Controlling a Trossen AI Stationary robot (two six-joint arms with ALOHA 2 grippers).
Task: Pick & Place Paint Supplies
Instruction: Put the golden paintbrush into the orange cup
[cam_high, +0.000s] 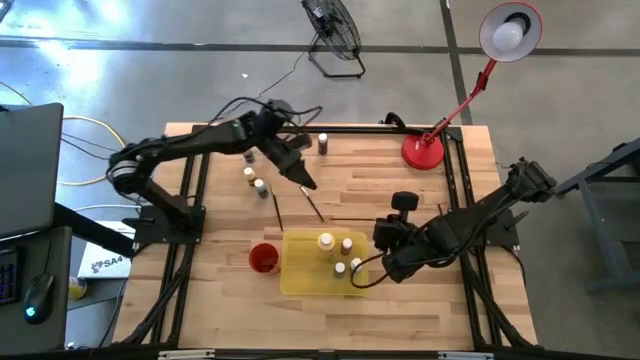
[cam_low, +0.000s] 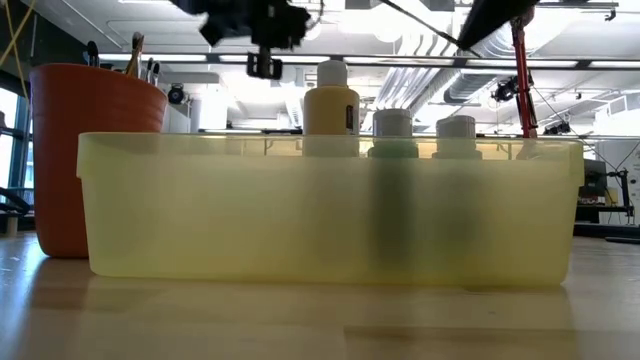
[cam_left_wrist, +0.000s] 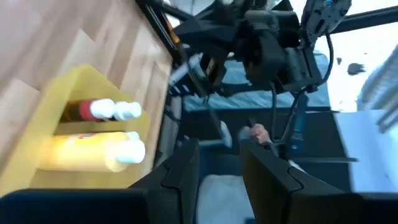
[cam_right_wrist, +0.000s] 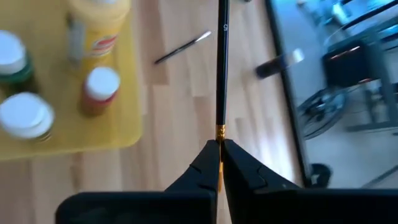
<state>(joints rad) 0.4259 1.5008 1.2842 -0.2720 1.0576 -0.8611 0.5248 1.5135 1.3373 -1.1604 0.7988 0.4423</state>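
A yellow tray (cam_high: 300, 278) near the table's front holds several pale-capped paint bottles (cam_high: 325, 242), and a red cup (cam_high: 263, 258) with brushes stands at its left. My right gripper (cam_right_wrist: 219, 146) hovers at the tray's right end (cam_high: 388, 238), shut on a thin dark paintbrush (cam_right_wrist: 221, 74). My left gripper (cam_left_wrist: 217, 171) hangs above mid-table (cam_high: 300, 175), beyond the tray, its fingers a small gap apart with nothing between them. Loose bottles (cam_high: 255, 182) stand upright on the wood and two brushes (cam_high: 312, 205) lie flat there. My left gripper has nothing between its two fingers and is clear of the table. My right gripper pinches the paintbrush between its two fingertips just behind the gold band (cam_right_wrist: 219, 132). The long dark handle sticks straight out ahead of the fingers, and the brush is clear of the table.
A red desk lamp (cam_high: 423, 150) stands at the far right corner, with a black knob-like part (cam_high: 404, 201) in front of it. One more bottle (cam_high: 323, 143) is by the far edge. Black frame rails run along the table's sides.
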